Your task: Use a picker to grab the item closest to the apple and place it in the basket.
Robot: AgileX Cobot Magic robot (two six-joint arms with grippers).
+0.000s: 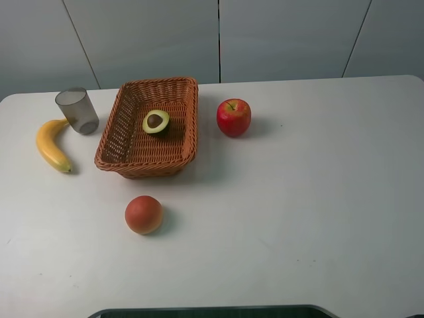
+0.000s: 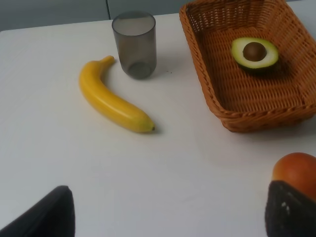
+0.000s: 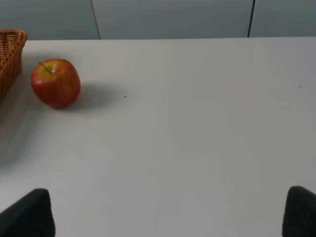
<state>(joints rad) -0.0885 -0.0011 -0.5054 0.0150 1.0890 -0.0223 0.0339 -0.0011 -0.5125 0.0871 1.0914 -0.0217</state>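
Observation:
A red apple (image 1: 233, 117) (image 3: 55, 83) stands on the white table just right of the woven basket (image 1: 192, 126) (image 2: 256, 118). Half an avocado (image 1: 156, 122) (image 2: 254, 53) lies cut side up inside the basket. An orange-red round fruit (image 1: 144, 214) (image 2: 296, 170) rests on the table in front of the basket. My left gripper (image 2: 168, 222) is open, one fingertip close to the round fruit and nothing between the fingers. My right gripper (image 3: 163, 217) is open over bare table, well away from the apple. Neither gripper shows in the exterior high view.
A yellow banana (image 1: 52, 144) (image 2: 113, 101) and a grey translucent cup (image 1: 77, 110) (image 2: 134, 44) sit left of the basket. A corner of the basket (image 3: 10, 54) shows in the right wrist view. A dark edge (image 1: 212, 311) runs along the table's front.

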